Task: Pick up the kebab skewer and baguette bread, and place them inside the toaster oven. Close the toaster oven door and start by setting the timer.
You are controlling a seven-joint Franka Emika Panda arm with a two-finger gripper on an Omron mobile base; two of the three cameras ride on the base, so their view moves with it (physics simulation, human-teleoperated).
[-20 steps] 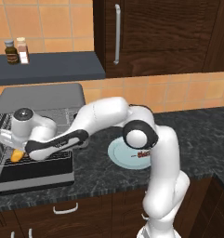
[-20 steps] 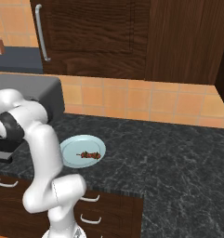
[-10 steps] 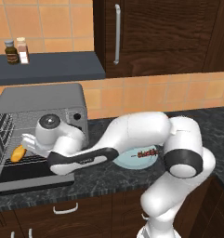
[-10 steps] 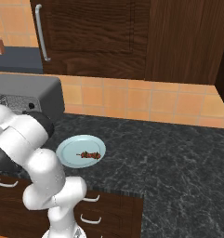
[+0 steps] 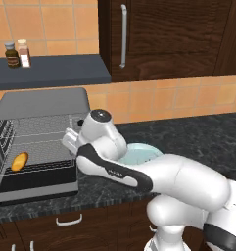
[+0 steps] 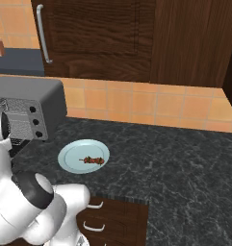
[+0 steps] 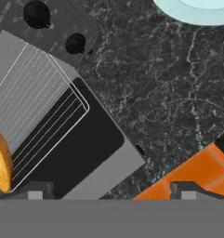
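The baguette bread [image 5: 19, 161] lies on the wire rack inside the grey toaster oven [image 5: 41, 105], near the rack's left end; in the hand view the baguette bread [image 7: 1, 161] shows at the left edge. The toaster oven door [image 5: 38, 184] hangs down open, its dark glass [image 7: 81, 153] facing up. My gripper [image 5: 70, 138] hovers at the oven's right front corner, above the door. The gripper [image 7: 112, 191] is open, with nothing between its fingertips [image 7: 36, 190]. The kebab skewer [image 6: 92, 160] lies on the pale-blue plate [image 6: 71, 153], to the right of the toaster oven [image 6: 28, 113].
Black knobs [image 7: 36, 13] run down the oven's right side. The plate [image 5: 139, 154] is partly hidden behind my forearm. Two small bottles [image 5: 17, 53] stand on a dark shelf above the oven. An orange tiled wall backs the dark stone counter [image 6: 185, 163].
My gripper let go of the baguette on the rack and pulled back out of the oven, up and to the right. The baguette stays on the rack; the kebab has not moved.
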